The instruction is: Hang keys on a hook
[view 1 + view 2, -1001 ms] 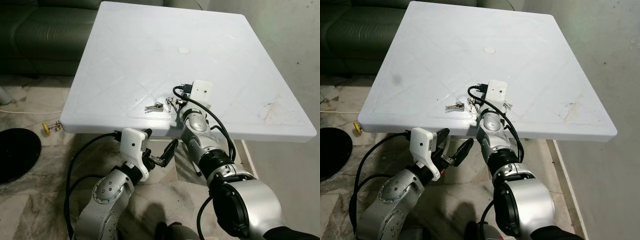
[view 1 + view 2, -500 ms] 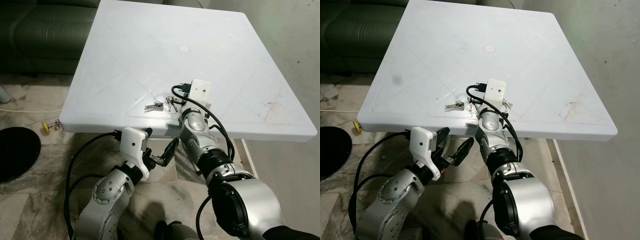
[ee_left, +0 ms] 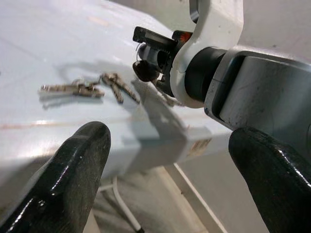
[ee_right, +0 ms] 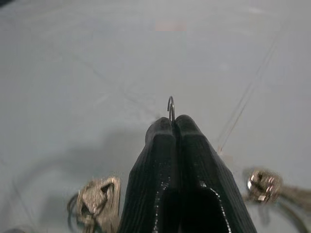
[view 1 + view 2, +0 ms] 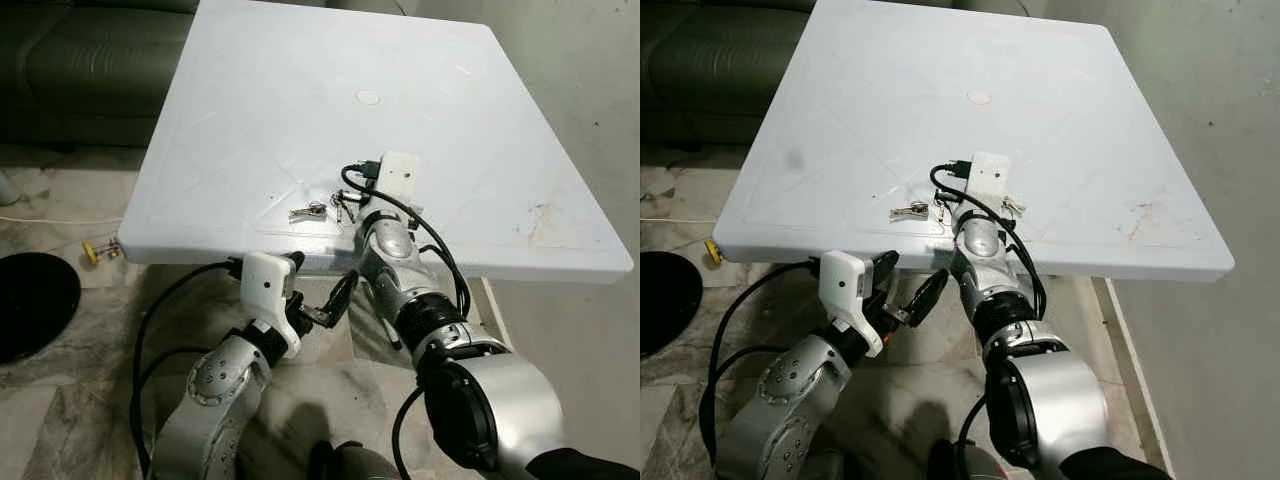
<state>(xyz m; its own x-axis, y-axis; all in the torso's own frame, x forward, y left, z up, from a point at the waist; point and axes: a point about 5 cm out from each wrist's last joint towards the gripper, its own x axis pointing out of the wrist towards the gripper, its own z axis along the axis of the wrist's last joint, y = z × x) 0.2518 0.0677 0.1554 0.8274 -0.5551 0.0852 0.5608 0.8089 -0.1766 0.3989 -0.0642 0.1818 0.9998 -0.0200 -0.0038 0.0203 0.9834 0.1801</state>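
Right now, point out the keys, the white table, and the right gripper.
keys point(image 5: 309, 211), left eye view, on the key blades.
white table point(image 5: 300, 90), left eye view, bare top.
right gripper point(image 4: 174, 121), right wrist view, at the fingertips.

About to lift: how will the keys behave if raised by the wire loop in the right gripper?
Probably floppy: the keys lie splayed on the table, so they should dangle and swing. The wire loop pinched in the right gripper looks thin and smooth, so it may slip or twist. The bunch is small, so likely light.
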